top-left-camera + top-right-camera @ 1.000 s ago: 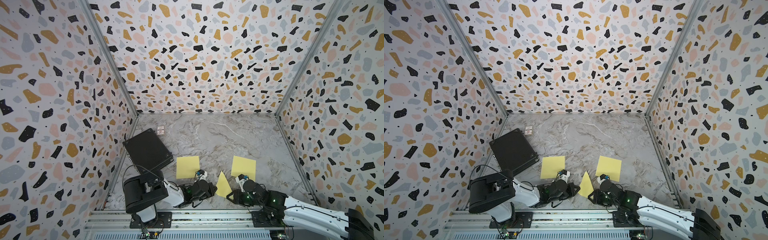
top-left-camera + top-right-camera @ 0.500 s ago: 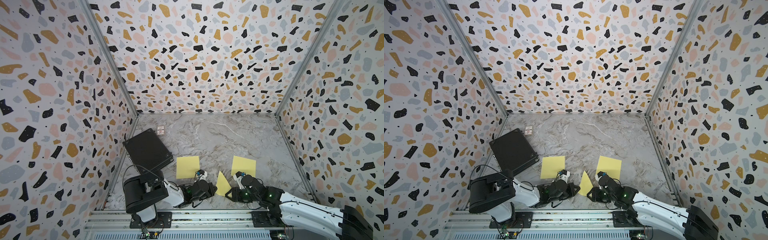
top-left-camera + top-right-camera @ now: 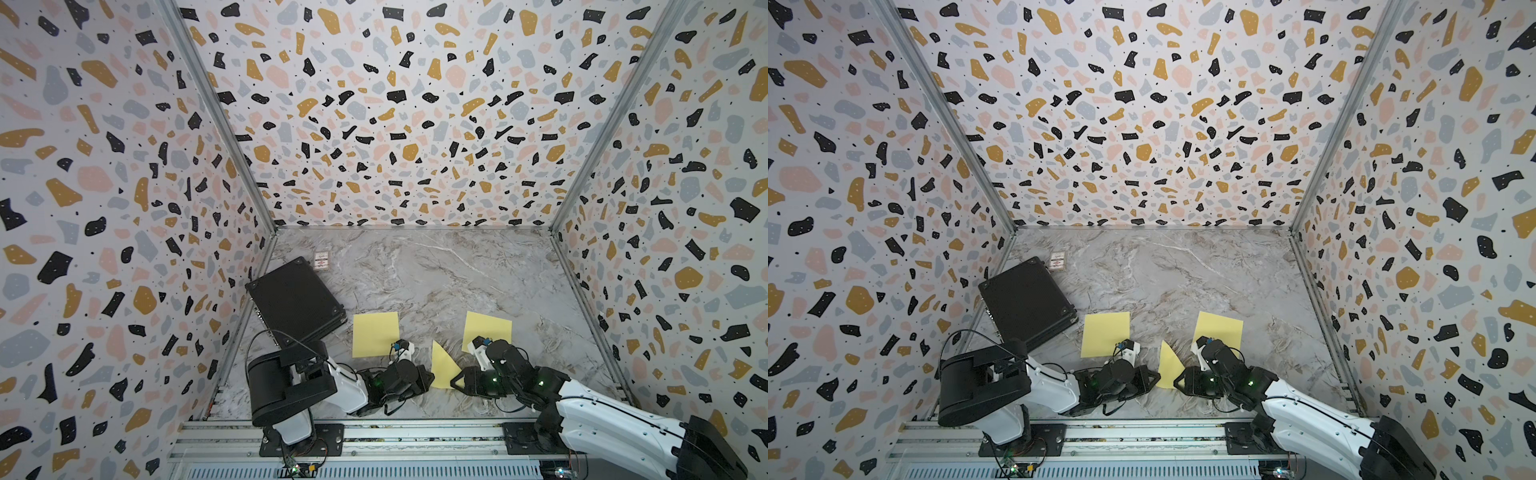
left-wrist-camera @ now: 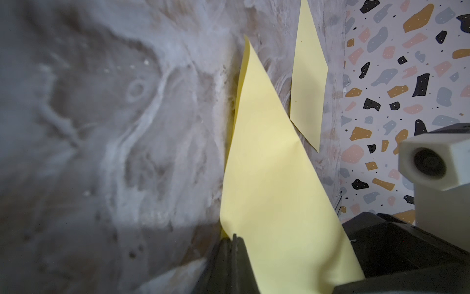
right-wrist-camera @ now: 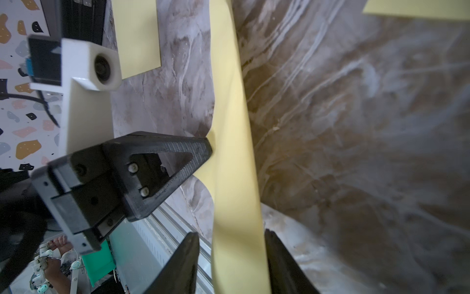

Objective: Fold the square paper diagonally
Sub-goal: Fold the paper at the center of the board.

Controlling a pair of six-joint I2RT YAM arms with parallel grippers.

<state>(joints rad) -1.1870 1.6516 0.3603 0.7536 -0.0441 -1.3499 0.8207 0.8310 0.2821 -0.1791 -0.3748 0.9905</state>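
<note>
A yellow square paper [image 3: 444, 368] stands bent into a tall pointed shape near the table's front, between my two grippers; both top views show it [image 3: 1168, 365]. My left gripper [image 3: 430, 376] is shut on its left edge, and the left wrist view shows the jaws [image 4: 234, 240] pinched together on the sheet [image 4: 269, 165]. My right gripper [image 3: 454, 380] is at the paper's right side. In the right wrist view its jaws [image 5: 231, 244] stand apart with the sheet [image 5: 229, 101] running loosely between them.
Two more yellow squares lie flat behind the grippers, one left [image 3: 375, 334] and one right [image 3: 486, 330]. A black case [image 3: 297, 301] leans at the left wall with a small card [image 3: 322, 261] behind it. A metal rail [image 3: 374, 432] borders the front.
The right gripper's jaws have parted around the paper, and the right arm has edged toward the back of the table. The left gripper has kept its hold and place.
</note>
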